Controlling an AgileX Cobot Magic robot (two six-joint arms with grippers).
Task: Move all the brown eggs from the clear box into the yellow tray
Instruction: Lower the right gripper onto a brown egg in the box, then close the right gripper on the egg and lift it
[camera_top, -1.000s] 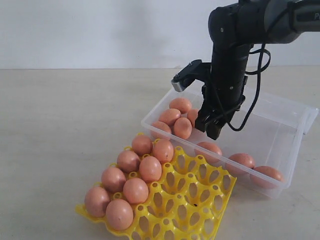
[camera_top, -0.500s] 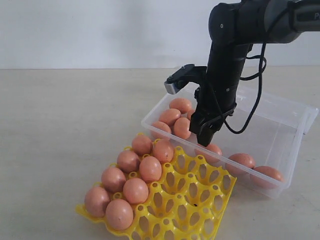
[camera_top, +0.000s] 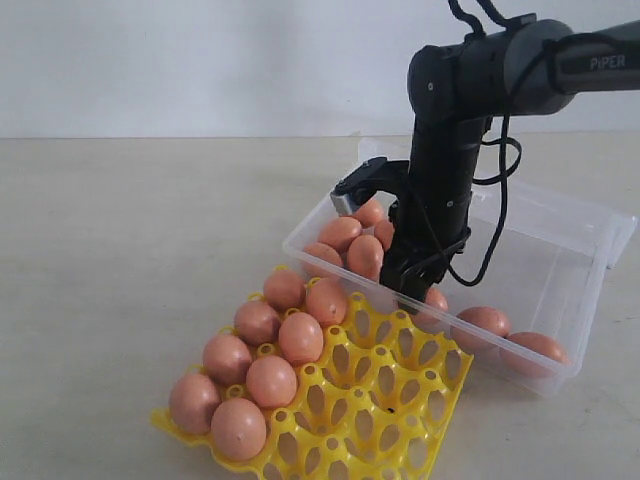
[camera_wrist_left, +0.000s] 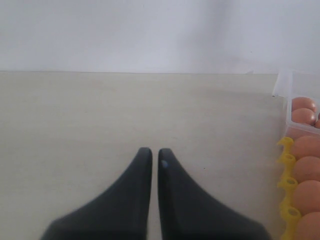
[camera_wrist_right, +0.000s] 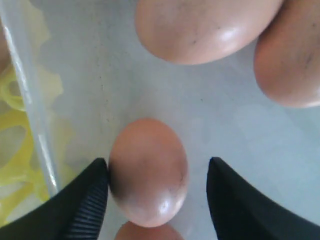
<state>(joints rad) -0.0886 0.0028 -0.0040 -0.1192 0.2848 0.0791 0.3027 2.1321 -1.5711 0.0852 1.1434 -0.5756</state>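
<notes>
My right gripper (camera_top: 410, 288) is down inside the clear box (camera_top: 600, 215), close to its front wall. In the right wrist view that gripper (camera_wrist_right: 159, 167) stands open astride one brown egg (camera_wrist_right: 148, 172); one finger (camera_wrist_right: 92, 195) touches the egg and the other stands apart from it. Two more eggs (camera_wrist_right: 205, 25) lie beyond on the box floor. The yellow tray (camera_top: 400, 400) sits in front of the box with several eggs (camera_top: 272, 380) in its left cups. My left gripper (camera_wrist_left: 154, 152) is shut, empty, over bare table.
More brown eggs (camera_top: 345, 232) are clustered at the box's far left end, and two (camera_top: 530, 345) lie at its near right end. The hinged lid (camera_top: 622, 235) hangs off the box's right side. The tray's edge (camera_wrist_left: 285, 165) shows in the left wrist view.
The right arm has come down and towards the box's front wall, so its open fingers now straddle an egg on the box floor. The eggs and the tray have not moved.
</notes>
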